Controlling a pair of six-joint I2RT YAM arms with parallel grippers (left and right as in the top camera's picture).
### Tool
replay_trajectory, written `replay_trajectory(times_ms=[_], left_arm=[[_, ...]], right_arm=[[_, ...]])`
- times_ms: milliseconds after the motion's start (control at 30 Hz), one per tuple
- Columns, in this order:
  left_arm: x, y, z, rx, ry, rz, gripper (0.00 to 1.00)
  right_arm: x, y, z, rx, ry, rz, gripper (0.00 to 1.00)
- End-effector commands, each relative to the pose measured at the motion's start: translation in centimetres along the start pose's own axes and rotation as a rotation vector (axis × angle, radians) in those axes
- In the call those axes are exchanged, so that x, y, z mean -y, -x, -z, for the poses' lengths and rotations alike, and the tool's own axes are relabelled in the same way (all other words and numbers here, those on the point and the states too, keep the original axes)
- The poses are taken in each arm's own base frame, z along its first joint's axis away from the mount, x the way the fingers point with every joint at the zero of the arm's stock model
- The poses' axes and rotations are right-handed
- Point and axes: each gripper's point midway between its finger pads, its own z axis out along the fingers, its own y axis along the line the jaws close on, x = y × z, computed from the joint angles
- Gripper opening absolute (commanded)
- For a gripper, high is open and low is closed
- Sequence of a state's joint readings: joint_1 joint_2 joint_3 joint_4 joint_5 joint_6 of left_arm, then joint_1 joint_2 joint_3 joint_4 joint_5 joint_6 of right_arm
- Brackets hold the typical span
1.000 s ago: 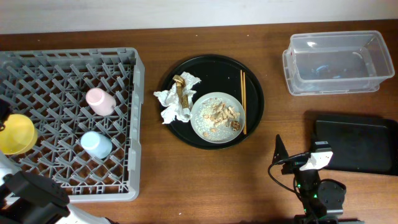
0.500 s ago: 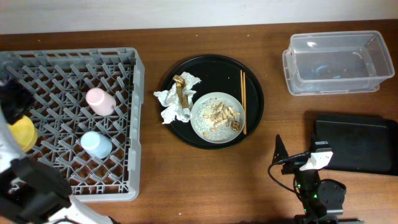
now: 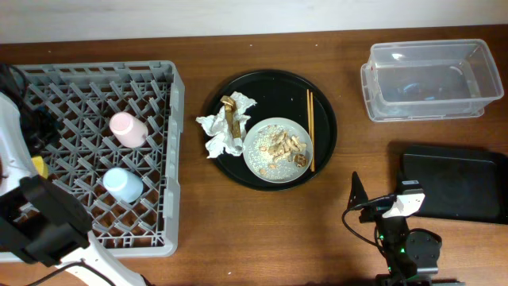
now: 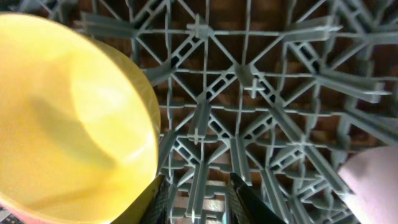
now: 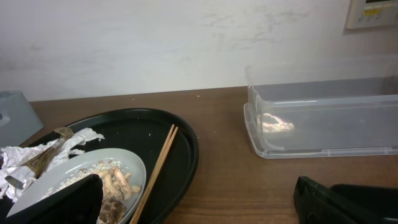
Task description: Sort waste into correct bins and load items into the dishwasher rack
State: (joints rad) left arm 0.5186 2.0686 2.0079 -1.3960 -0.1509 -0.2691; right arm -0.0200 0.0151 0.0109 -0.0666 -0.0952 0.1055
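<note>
yellow bowl (image 4: 68, 118) apparently lies in grey dishwasher rack (image 4: 198, 28).

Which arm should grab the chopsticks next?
Probably the right. The right pincer is open, empty and faces the chopsticks on the tray. The left pincer is far off, over the rack beside the yellow bowl.

Two cups (image 3: 127, 129), one bowl (image 4: 68, 112), one plate (image 3: 251, 159), two bins (image 3: 373, 79).
</note>
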Motion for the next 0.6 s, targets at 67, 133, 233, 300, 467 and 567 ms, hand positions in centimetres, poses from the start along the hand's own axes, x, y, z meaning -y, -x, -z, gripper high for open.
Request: replay_trajectory(times_ms=[67, 133, 233, 300, 467, 567], left_arm=[[-1.6, 1.5, 4.8, 0.103, 0.039, 0.028, 0.37], [-2.0, 0.7, 4.0, 0.064, 0.061, 0.025, 0.36], [-2.2, -0.4, 2.2, 0.009, 0.08, 0.015, 0.37], [-2.5, -1.1, 0.6, -0.023, 0.109, 0.007, 0.38], [-3.0, -1.9, -1.2, -0.05, 0.153, -0.002, 0.38], [-4.1, -1.6, -1.2, -0.039, 0.19, 0.017, 0.38]], right_arm=[[0.3, -0.3, 0.0, -0.007, -0.013, -0.004, 0.98], [0.3, -0.3, 0.0, -0.007, -0.013, -0.004, 0.98], [0.3, -0.3, 0.0, -0.007, -0.013, -0.004, 0.98], [0.3, -0.3, 0.0, -0.007, -0.013, -0.004, 0.98], [0.3, -0.3, 0.0, -0.007, -0.013, -0.004, 0.98], [0.3, -0.3, 0.0, -0.007, -0.013, -0.004, 0.98]])
